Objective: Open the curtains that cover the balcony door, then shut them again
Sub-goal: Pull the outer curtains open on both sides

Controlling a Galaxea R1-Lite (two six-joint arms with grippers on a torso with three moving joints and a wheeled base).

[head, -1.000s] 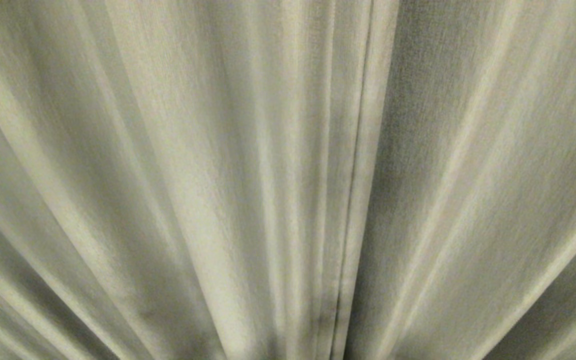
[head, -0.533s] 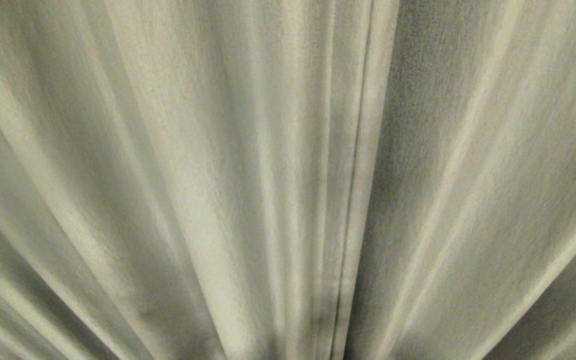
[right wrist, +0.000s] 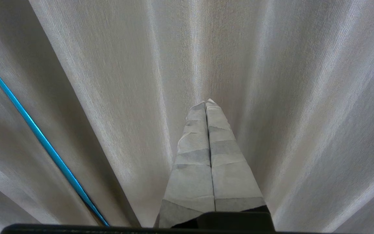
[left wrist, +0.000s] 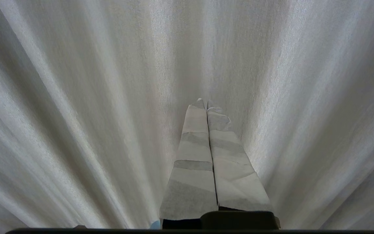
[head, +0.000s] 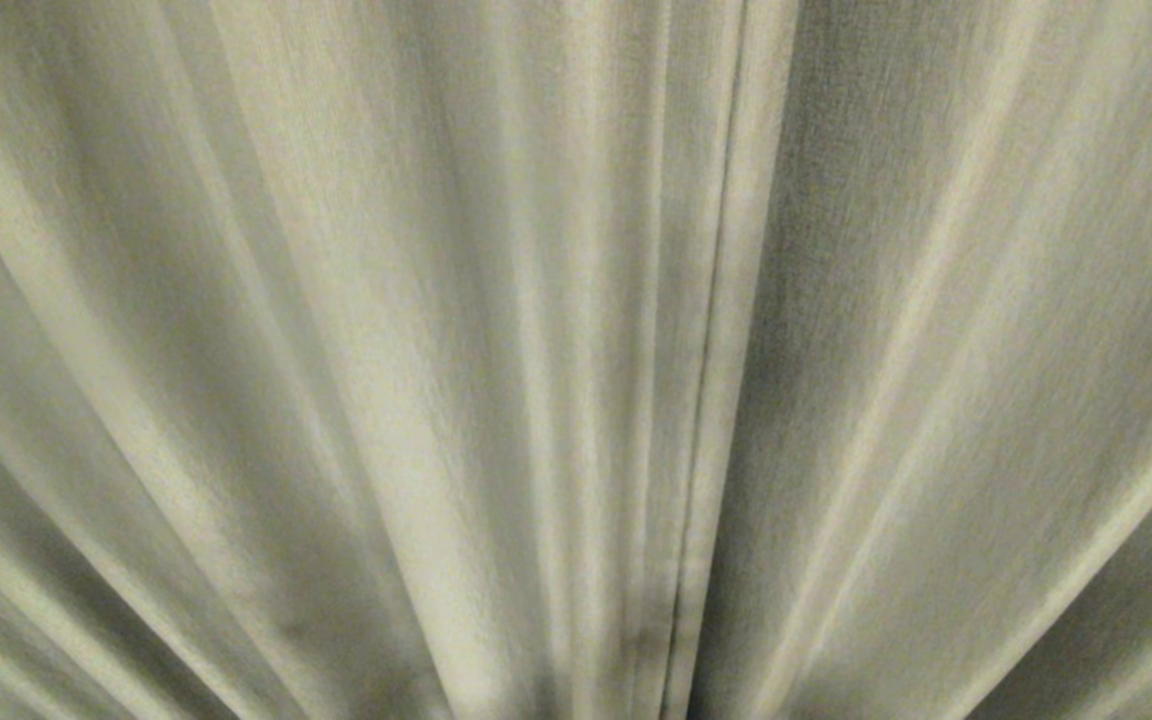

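You are facing the curtains [head: 576,360] with left hand [left wrist: 205,103] and right hand [right wrist: 207,103] both pressed together, empty; reaching like this risks shoving folds, missing the hemmed edge [head: 711,360].

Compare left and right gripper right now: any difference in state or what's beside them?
Left gripper: only pleated curtains around its taped fingers. Right gripper: a thin blue line runs slantwise across the cloth to one side of it; what it is cannot be told. The left one's tape is scruffier at the tip, the right one's comes to a neat point. Shared: both shut, holding nothing, pointing at the closed curtains; neither shows in the head view.
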